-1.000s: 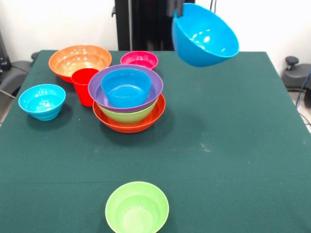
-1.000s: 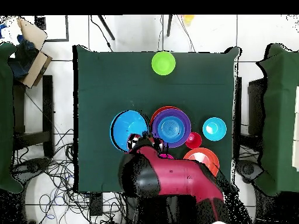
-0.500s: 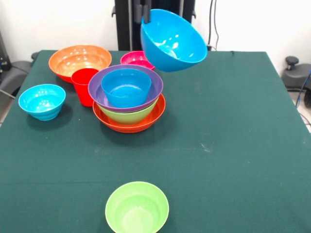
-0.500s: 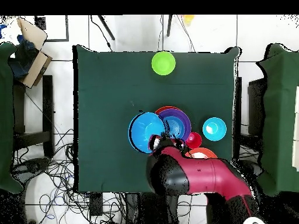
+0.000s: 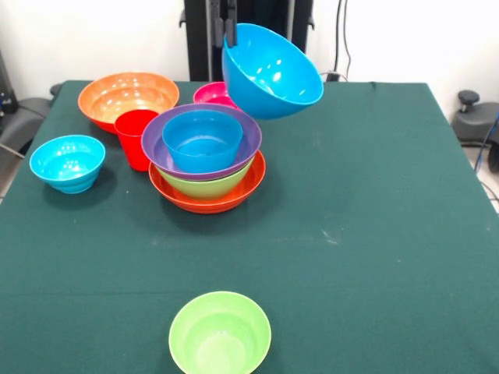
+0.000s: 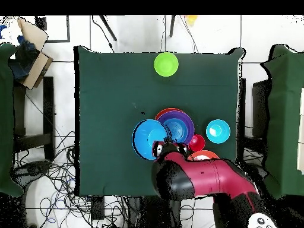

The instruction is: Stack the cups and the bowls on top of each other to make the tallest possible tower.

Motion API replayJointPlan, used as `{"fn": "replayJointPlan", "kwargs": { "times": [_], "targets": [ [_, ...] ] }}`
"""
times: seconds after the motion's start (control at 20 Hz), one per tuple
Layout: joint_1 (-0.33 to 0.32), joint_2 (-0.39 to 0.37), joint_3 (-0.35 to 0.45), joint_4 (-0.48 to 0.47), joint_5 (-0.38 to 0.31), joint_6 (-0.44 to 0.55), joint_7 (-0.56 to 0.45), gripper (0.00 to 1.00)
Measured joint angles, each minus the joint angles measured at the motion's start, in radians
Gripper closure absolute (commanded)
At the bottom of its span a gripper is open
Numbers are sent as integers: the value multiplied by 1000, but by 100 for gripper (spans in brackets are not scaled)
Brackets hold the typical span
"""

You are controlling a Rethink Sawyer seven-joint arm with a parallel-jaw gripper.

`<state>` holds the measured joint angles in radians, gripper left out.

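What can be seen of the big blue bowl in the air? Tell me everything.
The large blue bowl is glossy plastic, round and deep, with highlights inside. The gripper holds it by its rim, clear of the table. It hangs tilted, its opening facing up and toward the camera, beside and above the tower, touching nothing else.

Magenta bowl [image 5: 212, 93] half hidden behind held blue bowl [image 5: 269, 70]; gripper [image 5: 227, 29] cut off above; orange bowl [image 6: 205, 155] mostly under arm [image 6: 202, 181].

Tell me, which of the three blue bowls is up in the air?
The big blue bowl, tilted and held at its rim by the claw. One smaller blue bowl sits atop the tower; another rests on the table.
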<state>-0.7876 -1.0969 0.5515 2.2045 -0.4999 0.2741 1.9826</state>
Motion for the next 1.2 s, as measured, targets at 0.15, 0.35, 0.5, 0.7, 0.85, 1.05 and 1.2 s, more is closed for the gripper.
{"fn": "replayJointPlan", "kwargs": {
  "times": [0.15,0.35,0.5,0.7,0.85,1.05,1.2],
  "targets": [
    [-13,3,27,10,-16,0,0,100],
    [-39,3,62,18,-28,0,0,100],
    [-92,1,113,23,-28,2,0,100],
    [-177,-15,189,27,-4,29,0,100],
    [-241,-42,253,27,40,86,0,100],
    [-267,-67,305,24,73,172,0,100],
    [-261,-71,333,9,74,230,0,100]
  ]
}}
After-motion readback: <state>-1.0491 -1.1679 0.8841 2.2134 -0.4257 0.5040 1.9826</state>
